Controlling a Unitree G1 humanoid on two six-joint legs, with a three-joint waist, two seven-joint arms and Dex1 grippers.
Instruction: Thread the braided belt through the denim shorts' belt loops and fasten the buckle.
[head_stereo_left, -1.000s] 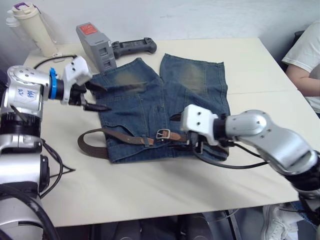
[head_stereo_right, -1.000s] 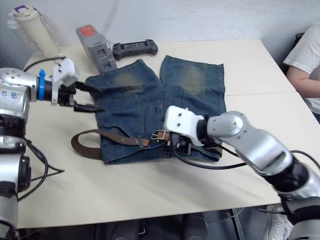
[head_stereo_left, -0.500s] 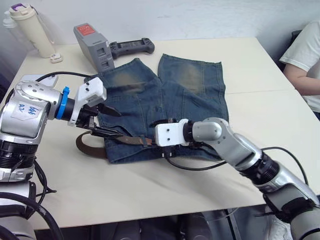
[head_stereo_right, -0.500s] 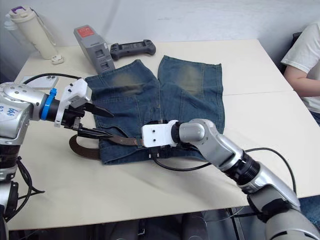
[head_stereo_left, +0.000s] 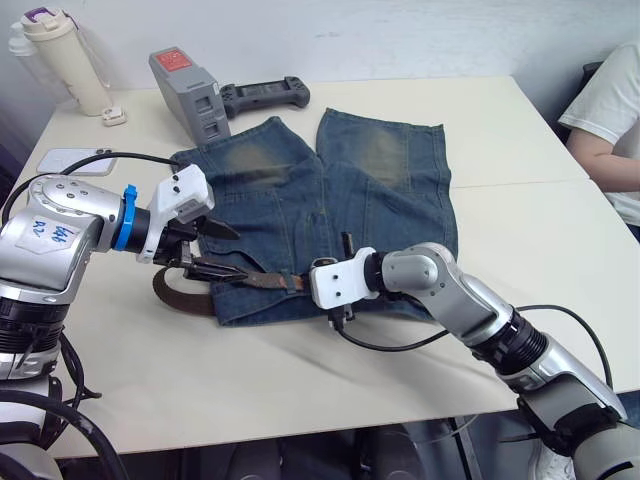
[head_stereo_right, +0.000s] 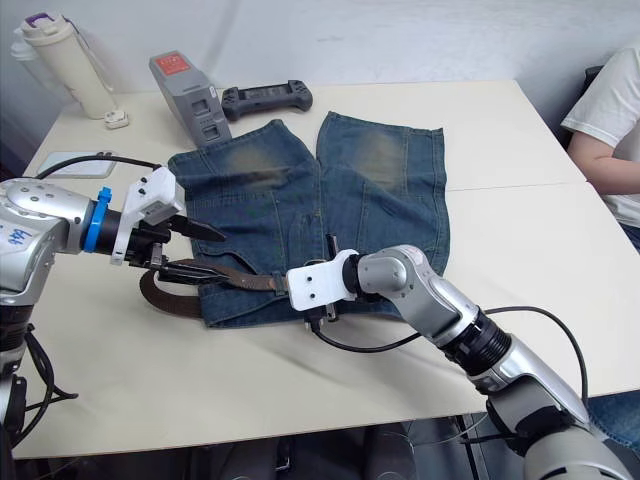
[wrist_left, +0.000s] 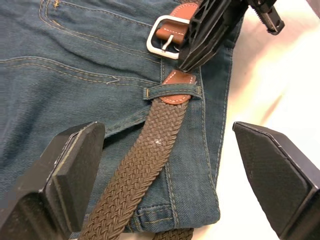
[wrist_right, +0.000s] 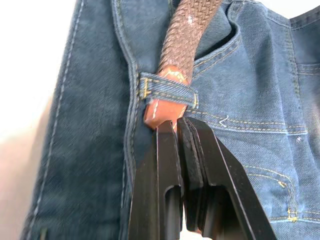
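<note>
Left eye view: the denim shorts (head_stereo_left: 330, 205) are spread flat on the pale surface (head_stereo_left: 300, 380), waistband at the near edge and legs toward the far side. The braided belt (wrist_left: 142, 165) is laid along the waistband, its brown loop hanging off the shorts' left side. In the left wrist view its leather tip is seen passed under a belt loop (wrist_left: 172, 91), with the silver buckle (wrist_left: 167, 35) just beyond. The right tool (wrist_right: 176, 131) is seen in the right wrist view closed together on the belt's leather tip just past the loop. The left tool (head_stereo_left: 215, 250) is held spread apart over the belt near the shorts' left edge. A grey box (head_stereo_left: 188, 82), a black controller (head_stereo_left: 265, 94) and a cream bottle (head_stereo_left: 65, 60) are set at the far left. A person's sleeve (head_stereo_left: 605, 110) is seen at the right.
</note>
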